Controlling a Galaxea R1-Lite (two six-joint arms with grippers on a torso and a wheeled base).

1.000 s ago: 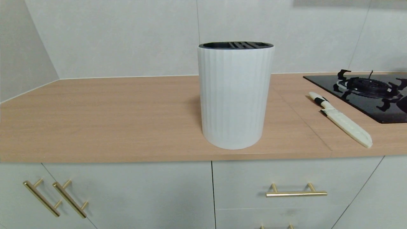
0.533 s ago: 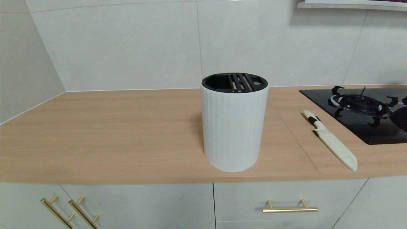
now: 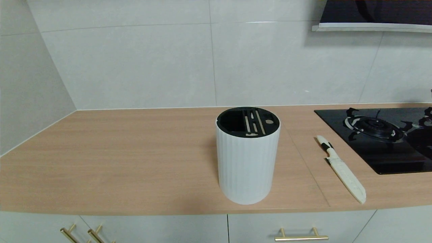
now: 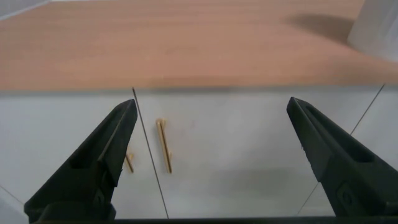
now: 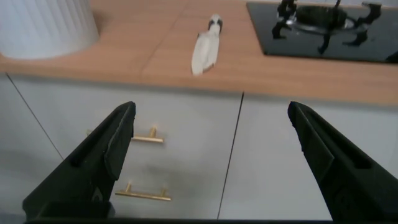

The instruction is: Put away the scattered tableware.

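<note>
Standing upright near the front edge of the wooden countertop (image 3: 118, 158): a white ribbed knife holder (image 3: 248, 168), round, topped with a black insert (image 3: 248, 122). Cut into that insert: one large open compartment on the robot's left side, three narrow slots side by side in the middle, and one small round hole on the right. Showing pale through the slots and the hole, dark inside the large compartment; cannot tell from the head view what, if anything, sits down in them.

Lying flat on the same countertop, to the robot's right of the holder and well apart from it: a cream knife (image 3: 341, 168). Placed between the holder and the black hob (image 3: 381, 162), near the hob's front corner but not touching it. Handle, cream with a black band, pointing toward the tiled wall (image 3: 135, 60); blade tip pointing toward the counter's front edge. On the hob, a black burner grate (image 3: 374, 126).

Hanging in front of the pale cabinet doors (image 4: 236, 155) below the counter edge: the left gripper (image 4: 211, 106), fingers spread wide apart and gripping nothing, with brass handles (image 4: 163, 146) beyond.

Facing the drawer fronts (image 5: 180, 162) farther to the robot's right: the right gripper (image 5: 211, 109), likewise spread wide and empty, with the knife on the countertop beyond and above it.
</note>
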